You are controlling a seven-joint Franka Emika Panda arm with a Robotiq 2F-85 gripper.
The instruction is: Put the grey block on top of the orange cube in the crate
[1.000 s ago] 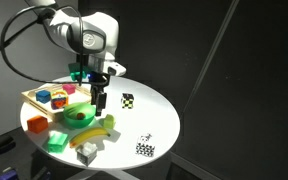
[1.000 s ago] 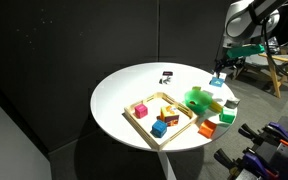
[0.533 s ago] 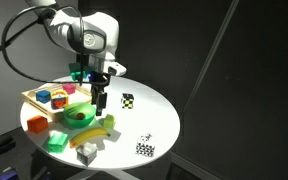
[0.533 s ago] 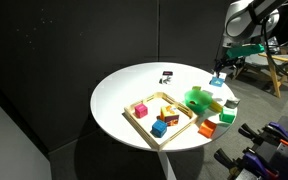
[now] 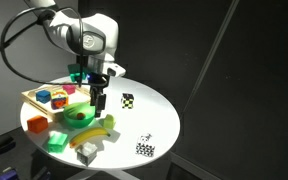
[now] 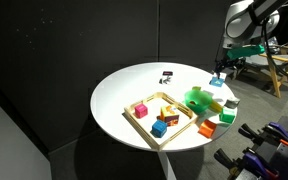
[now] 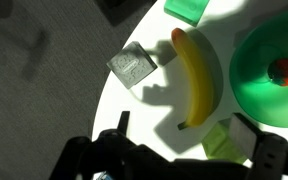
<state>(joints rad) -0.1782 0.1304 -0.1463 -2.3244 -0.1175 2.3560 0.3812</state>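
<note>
Wrist view: grey block [image 7: 134, 67] on table by its edge, up and left of gripper [image 7: 184, 124], just beside banana [image 7: 194, 75]. Jaws apart, empty. Exterior view: block nearer than gripper, crate [image 5: 28, 97] off left.

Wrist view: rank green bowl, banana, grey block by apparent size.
1. green bowl, largest even though the frame edge crops it.
2. banana.
3. grey block, smallest.
</note>
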